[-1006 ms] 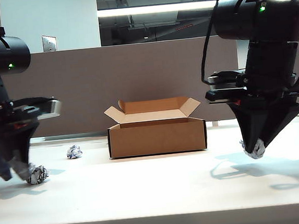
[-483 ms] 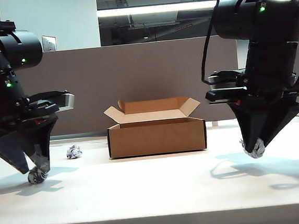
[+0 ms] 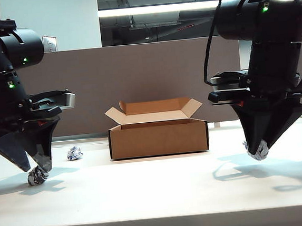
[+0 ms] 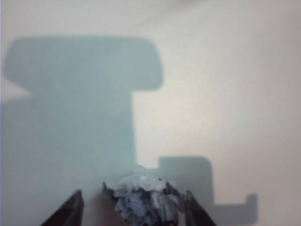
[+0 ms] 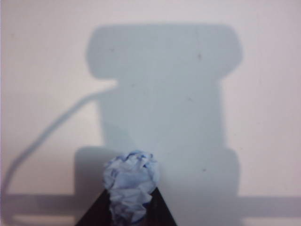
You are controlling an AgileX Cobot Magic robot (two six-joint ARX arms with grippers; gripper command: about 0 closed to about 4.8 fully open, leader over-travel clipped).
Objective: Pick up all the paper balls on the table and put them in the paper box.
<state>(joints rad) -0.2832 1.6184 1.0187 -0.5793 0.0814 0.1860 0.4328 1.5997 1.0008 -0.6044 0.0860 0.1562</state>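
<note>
Paper balls: crumpled white, blue-grey print. One [image 3: 259, 149] clamped in right gripper [image 3: 260, 148]; one [image 3: 37, 176] between left gripper [image 3: 36, 170] jaws, spread wide; third [image 3: 74, 153] beside paper box [image 3: 158, 137] on white tabletop [image 3: 158, 191].

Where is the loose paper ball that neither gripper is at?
In the exterior view the loose paper ball lies on the table, left of the paper box, behind the left gripper.

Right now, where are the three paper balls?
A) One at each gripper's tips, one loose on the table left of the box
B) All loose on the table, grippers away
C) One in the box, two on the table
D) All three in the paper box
A: one ball sits between the left gripper's spread fingers, another is pinched in the right gripper, and the third lies on the table left of the paper box.
</note>
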